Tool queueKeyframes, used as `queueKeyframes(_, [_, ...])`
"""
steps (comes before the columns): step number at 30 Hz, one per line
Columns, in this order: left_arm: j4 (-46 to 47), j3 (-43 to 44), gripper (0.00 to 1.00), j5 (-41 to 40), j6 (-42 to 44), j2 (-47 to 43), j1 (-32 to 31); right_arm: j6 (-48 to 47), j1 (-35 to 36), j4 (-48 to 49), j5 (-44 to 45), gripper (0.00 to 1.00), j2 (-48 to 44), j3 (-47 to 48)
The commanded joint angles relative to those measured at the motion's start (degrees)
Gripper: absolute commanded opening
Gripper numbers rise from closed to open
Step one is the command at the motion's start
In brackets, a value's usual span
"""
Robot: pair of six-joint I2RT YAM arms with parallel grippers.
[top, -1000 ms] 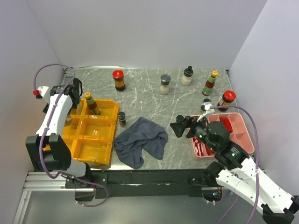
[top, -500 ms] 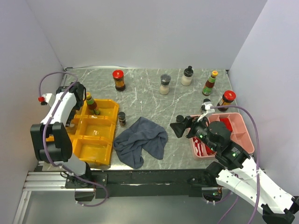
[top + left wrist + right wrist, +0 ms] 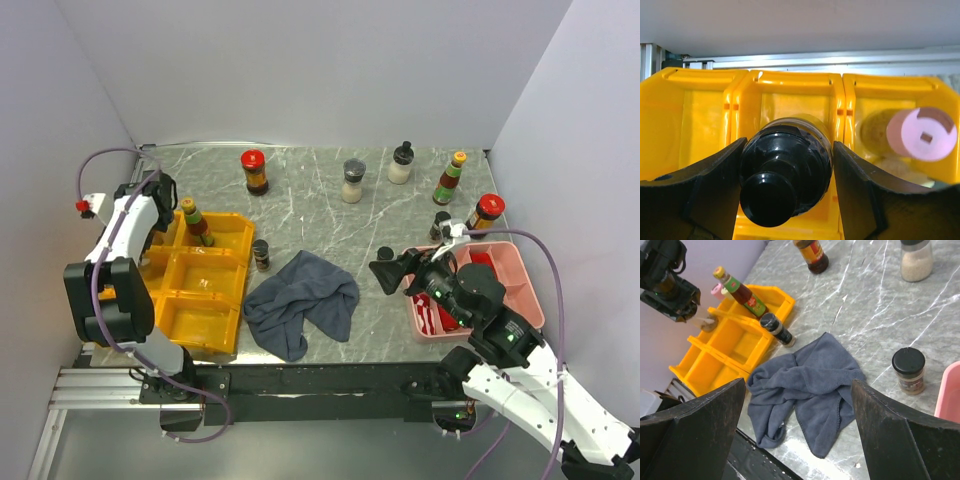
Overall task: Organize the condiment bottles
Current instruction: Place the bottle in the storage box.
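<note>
Yellow tray (image 3: 795, 82): left pincer (image 3: 788, 150) half closed on black-capped jar (image 3: 785, 175), both fingers against glass. Jar appears upright, long axis in line with fingers, middle compartment directly beneath. Pink-capped jar (image 3: 922, 134) occupies neighbouring compartment. Right pincer (image 3: 797, 385) wide open, empty. Loose dark-lidded jar (image 3: 908, 370) stands on desk (image 3: 880, 300) just ahead, nearer right arm.
</note>
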Motion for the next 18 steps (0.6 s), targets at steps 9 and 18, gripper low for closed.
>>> queueKeyframes(9, [6.1, -0.1, 0.08, -3.3, 0.9, 4.0, 3.3, 0.6, 0.2, -1.6, 2.4, 0.93, -2.9, 3.6])
queueKeyframes(18, [10.2, -0.9, 0.33, -1.6, 3.6, 7.9, 3.5, 0.8, 0.2, -1.7, 2.6, 0.93, -2.7, 4.0])
